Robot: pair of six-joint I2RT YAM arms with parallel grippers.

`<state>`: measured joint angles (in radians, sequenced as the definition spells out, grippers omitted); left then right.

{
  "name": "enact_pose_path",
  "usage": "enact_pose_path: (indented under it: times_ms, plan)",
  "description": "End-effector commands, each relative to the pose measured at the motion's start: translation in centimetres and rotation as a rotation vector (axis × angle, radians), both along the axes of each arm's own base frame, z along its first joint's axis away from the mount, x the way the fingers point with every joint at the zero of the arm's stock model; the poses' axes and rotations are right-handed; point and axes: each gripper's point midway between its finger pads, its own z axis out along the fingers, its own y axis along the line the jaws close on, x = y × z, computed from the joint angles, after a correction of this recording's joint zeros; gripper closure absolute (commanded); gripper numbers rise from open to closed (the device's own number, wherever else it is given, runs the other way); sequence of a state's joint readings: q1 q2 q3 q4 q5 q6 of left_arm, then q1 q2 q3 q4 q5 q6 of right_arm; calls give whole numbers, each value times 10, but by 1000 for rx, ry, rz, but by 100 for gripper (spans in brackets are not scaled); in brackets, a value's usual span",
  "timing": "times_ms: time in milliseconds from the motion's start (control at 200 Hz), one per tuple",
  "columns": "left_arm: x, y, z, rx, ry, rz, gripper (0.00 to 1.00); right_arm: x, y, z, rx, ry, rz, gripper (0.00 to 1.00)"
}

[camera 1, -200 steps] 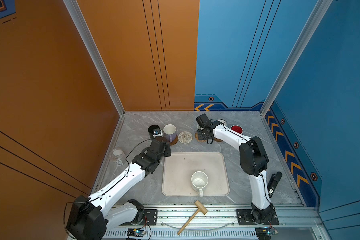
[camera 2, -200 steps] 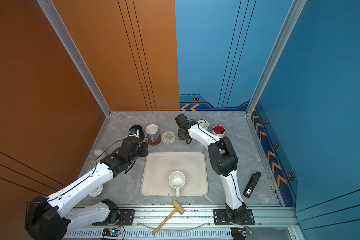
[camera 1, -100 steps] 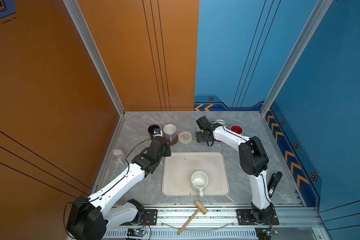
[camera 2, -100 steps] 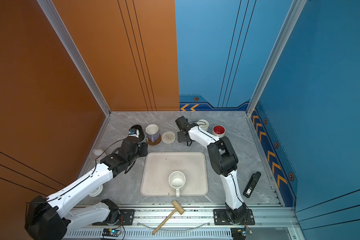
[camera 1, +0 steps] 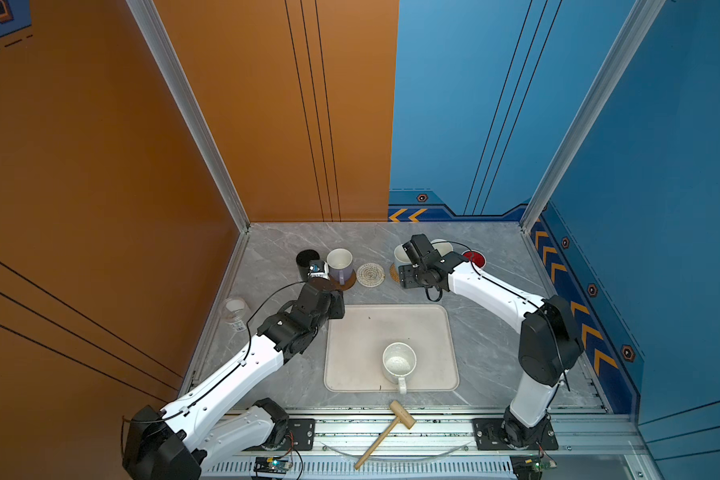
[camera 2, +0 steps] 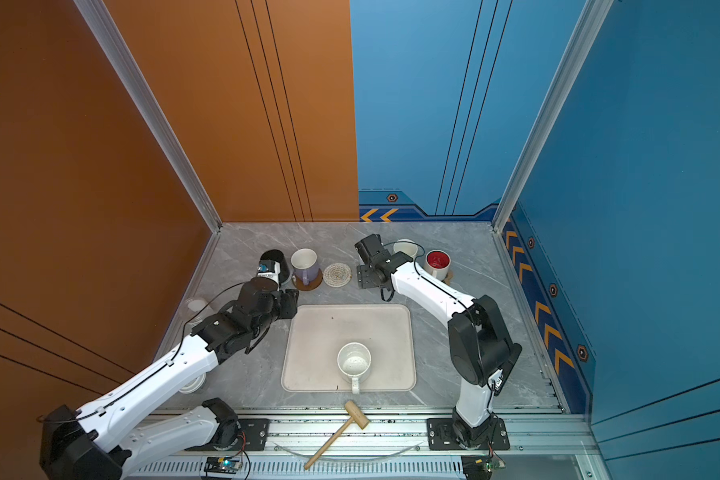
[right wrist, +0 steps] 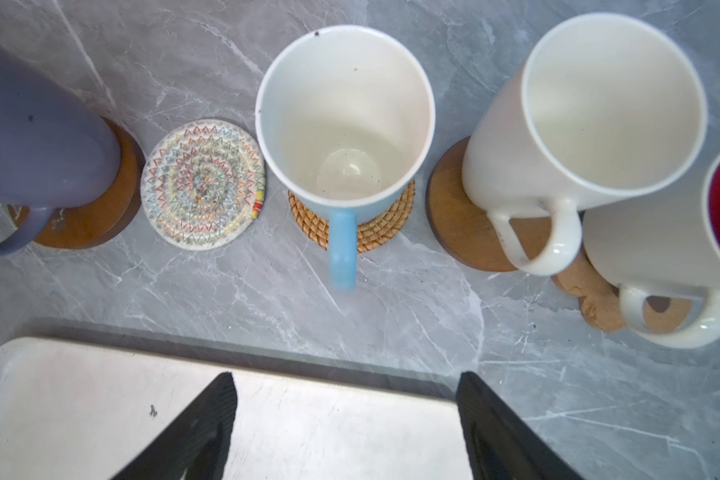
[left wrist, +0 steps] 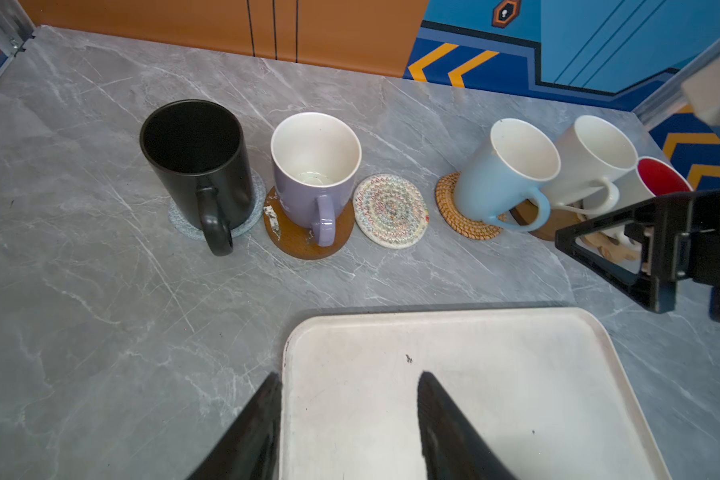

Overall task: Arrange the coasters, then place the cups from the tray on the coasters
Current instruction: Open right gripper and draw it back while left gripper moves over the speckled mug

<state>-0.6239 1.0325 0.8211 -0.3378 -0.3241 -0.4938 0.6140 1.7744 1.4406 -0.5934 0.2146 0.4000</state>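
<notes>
On the tray [camera 1: 362,332], the last mug [camera 1: 399,363]; one bare coaster [camera 1: 370,274] far of it.
In both top views the last mug [camera 2: 353,362] stands by the tray's near edge with its handle turned near, probably so an arm can take it. The bare coaster [camera 2: 337,274] lies in the far row on the bench [camera 1: 487,353], evidently meant for it. In the left wrist view the left fingers [left wrist: 445,432] hang spread and empty at the tray's far-left corner. The black mug [left wrist: 196,166], lavender mug [left wrist: 314,174] and blue mug [left wrist: 504,174] stand in that row, handles near. In the right wrist view the right fingers [right wrist: 504,436] are spread wide and hold nothing. They are just near of the blue mug on its rattan coaster [right wrist: 383,232], and the slot to its left looks tight.
</notes>
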Motion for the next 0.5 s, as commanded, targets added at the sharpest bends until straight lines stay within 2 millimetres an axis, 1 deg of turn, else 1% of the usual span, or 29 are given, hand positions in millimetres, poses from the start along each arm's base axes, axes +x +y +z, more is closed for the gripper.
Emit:
enact_pose_path:
  times_ms: [0,135,250,355,496]
  plan:
    - [-24,-13,6,32,27,-87,43,-22,-13,7,-42,-8,-11,18]
    - [-54,-33,2,67,52,-194,38,-44,-20,14,-37,-27,-17,17]
    - [-80,-52,-2,103,73,-299,34,-58,-27,13,-29,-41,-25,17]
    - [-103,-68,-13,178,95,-382,31,-68,-34,9,-22,-47,-37,17]
    - [-124,-90,-28,252,133,-454,30,-79,-43,7,-14,-61,-49,17]
